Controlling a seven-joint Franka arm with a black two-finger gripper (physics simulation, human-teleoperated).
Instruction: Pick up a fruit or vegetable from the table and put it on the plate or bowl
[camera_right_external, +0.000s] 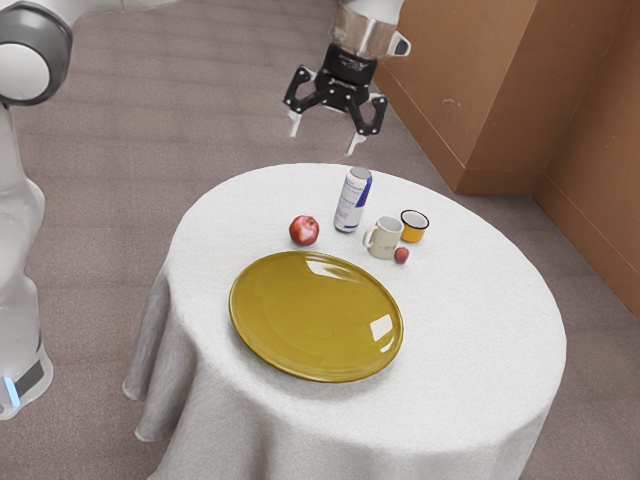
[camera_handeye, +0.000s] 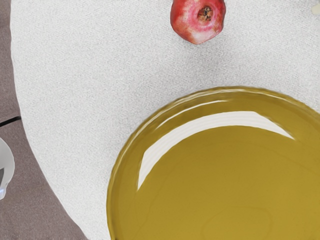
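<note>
Hovering high over the far edge of the round worktop (camera_right_external: 480, 330), the end effector (camera_right_external: 322, 128) points down with its fingers spread and nothing between them. Almost directly below it stands an upright blue-and-white can (camera_right_external: 353, 200), well apart from the fingertips. Toward the exterior view's left of the can, just beside it, a pomegranate (camera_right_external: 304, 230) rests on the white cloth (camera_right_external: 200, 300), untouched. On the can's other side sit a white mug (camera_right_external: 383, 238) and, just beyond it, a yellow mug (camera_right_external: 414, 225), both upright. A small red fruit (camera_right_external: 401, 255) lies close against the white mug's near side. A wide olive-yellow plate (camera_right_external: 316, 315) takes up the middle of the worktop, nearer the camera than all of these, with nothing on it; the pomegranate sits just off its far rim without touching. In the wrist view the pomegranate (camera_handeye: 198, 19) shows its crown end up, a strip of bare cloth separating it from the plate's glossy rim (camera_handeye: 150, 125).
</note>
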